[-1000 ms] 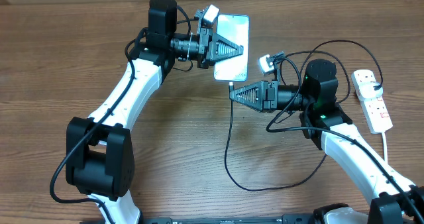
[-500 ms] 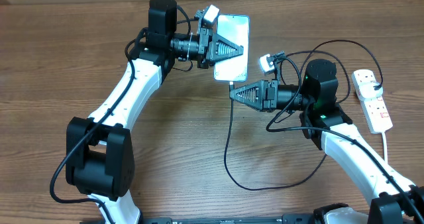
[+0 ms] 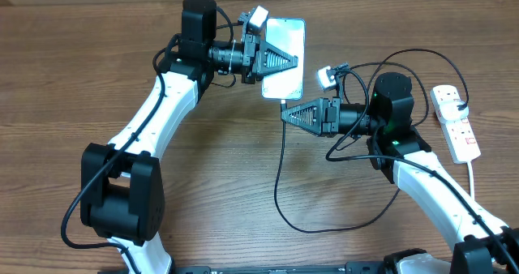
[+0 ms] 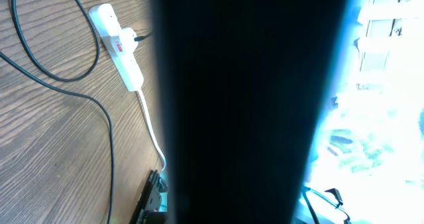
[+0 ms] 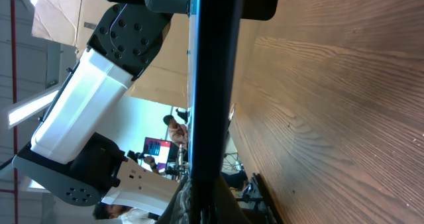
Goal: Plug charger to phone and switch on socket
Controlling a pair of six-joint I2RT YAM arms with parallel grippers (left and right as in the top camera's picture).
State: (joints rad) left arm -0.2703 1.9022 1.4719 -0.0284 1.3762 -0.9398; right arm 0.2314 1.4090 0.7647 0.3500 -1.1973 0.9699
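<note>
Overhead, 2 arms are shown meeting above the middle of the wooden table (image 3: 73,55). The phone (image 3: 288,39) is gripped at its left long edge by the left gripper (image 3: 295,61), whose fingers are closed upon it. The pale screen is turned upward, and any lettering on it is too small to be read. The right gripper (image 3: 284,116) is placed just below the phone's lower short edge, its fingers clamped on the charger (image 3: 276,185) close to the connector tip. That tip meets the edge; whether it is fully seated cannot be told. The black cable is looped toward the near side and led up to the socket (image 3: 456,124) at the far right, well apart from both grippers, where the plug (image 3: 462,105) is seated.

Left wrist: the middle is filled by 1 broad dark band (image 4: 252,105) edged in bright blue, so the fingers cannot be made out. The socket's red switch (image 4: 120,46) and thick white cord (image 4: 151,124) are shown more plainly than from above.

Right wrist: 1 dark bar (image 5: 212,85) is set upright against wood grain. The left arm's white link (image 5: 79,111) and the room beyond, not shown from above, are seen behind it.
</note>
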